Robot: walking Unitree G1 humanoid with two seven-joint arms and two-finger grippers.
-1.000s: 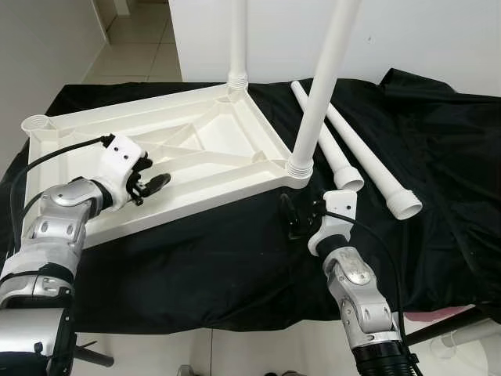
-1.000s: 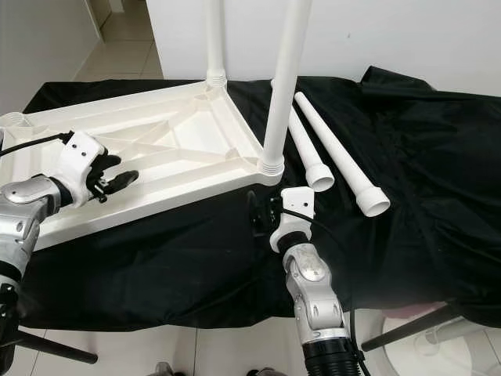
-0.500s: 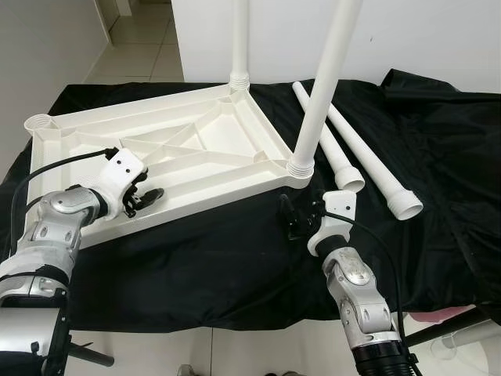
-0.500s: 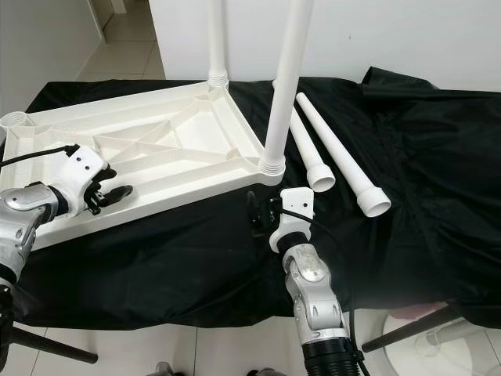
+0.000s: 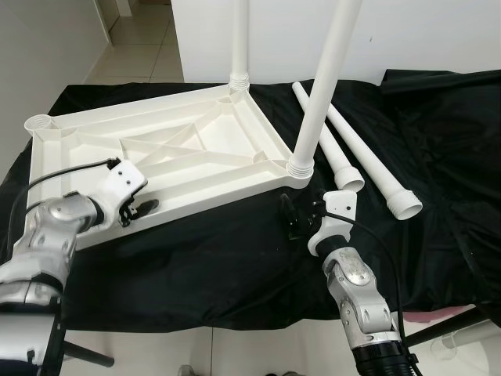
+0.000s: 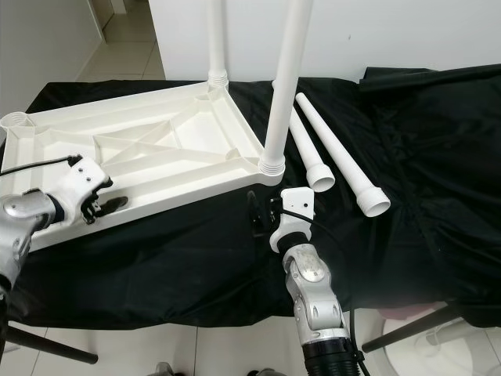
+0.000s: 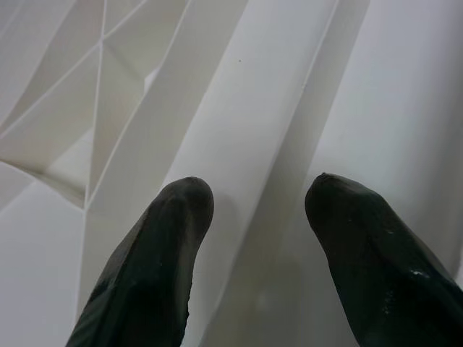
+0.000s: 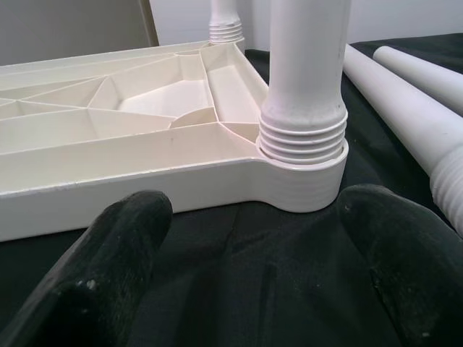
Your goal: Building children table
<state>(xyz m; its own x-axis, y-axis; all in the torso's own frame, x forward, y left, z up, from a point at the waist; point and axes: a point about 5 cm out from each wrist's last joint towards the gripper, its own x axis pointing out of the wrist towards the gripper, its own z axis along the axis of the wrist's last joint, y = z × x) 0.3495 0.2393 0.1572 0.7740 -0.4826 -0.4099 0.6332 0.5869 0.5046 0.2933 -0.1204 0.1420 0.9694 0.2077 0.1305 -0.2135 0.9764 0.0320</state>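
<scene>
The white table top [image 5: 196, 141] lies upside down on the black cloth, ribs facing up. Two white legs stand screwed into it, one at the far corner [image 5: 239, 39] and one at the near right corner [image 5: 322, 86]. An empty socket [image 5: 37, 123] sits at the far left corner. Two loose legs [image 5: 333, 149] [image 5: 372, 164] lie side by side on the cloth to the right. My left gripper [image 5: 139, 210] is open, its fingers [image 7: 173, 217] over the top's near rim. On the cloth just before the near right leg's threaded base [image 8: 304, 141], my right gripper [image 5: 294, 219] rests open.
The black cloth [image 5: 203, 258] covers the whole work surface and hangs over its near edge. A white wall stands behind, with tiled floor [image 5: 133, 47] at the far left. A dark stand leg [image 5: 446, 325] crosses the lower right.
My left gripper has drawn back from over the ribs to the top's near rim. The cloth at the far right has shifted. The right arm is still.
</scene>
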